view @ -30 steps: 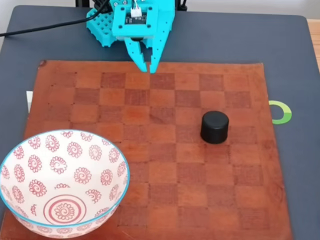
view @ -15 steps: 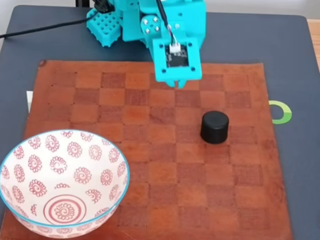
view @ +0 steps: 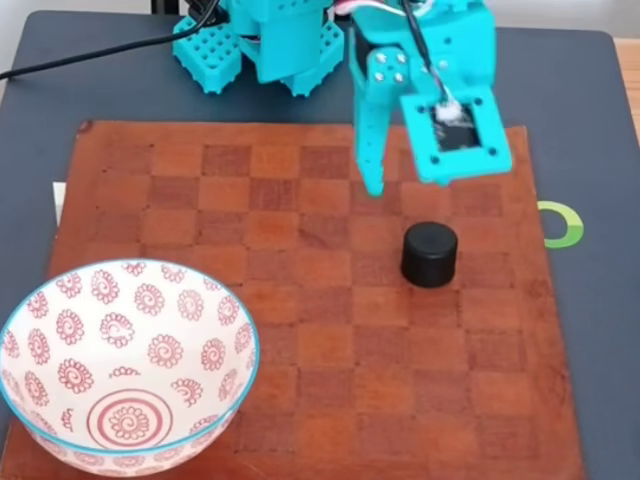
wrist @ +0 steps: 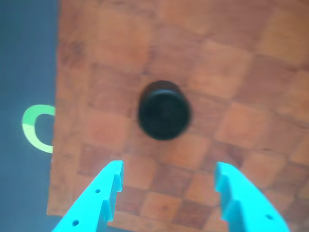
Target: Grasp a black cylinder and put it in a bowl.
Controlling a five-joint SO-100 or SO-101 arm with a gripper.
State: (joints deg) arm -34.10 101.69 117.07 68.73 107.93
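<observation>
Turquoise plastic claw [wrist: 166,181] spread wide, nothing between the fingers. In the wrist view both fingers enter from the bottom edge, cut off below; the small matte black cylinder [wrist: 164,110] sits at 12 o'clock from the gap, apart from both tips. That frame is motion-blurred, so the cylinder's edges are soft.

Fixed view: claw [view: 410,185] hangs over the far side of the brown leather chessboard mat [view: 330,400]. One long finger points down at about 11 o'clock from the black cylinder [view: 430,254]; the other finger is mostly hidden behind the claw's motor housing, tip not visible. Can't tell from this angle how high the tips are above the mat.

Cylinder stands upright on the mat, right of centre, alone, well apart from the bowl.

Large white ceramic bowl with red spiral motifs and light blue rim [view: 60,345] at 7 o'clock of the mat, holding nothing; its left edge touches the edge of the frame.

Dark grey surface [view: 580,90] under the mat. Green ring mark [view: 572,224] at the mat's 3 o'clock edge, half hidden by the mat; also in the wrist view [wrist: 33,130].
</observation>
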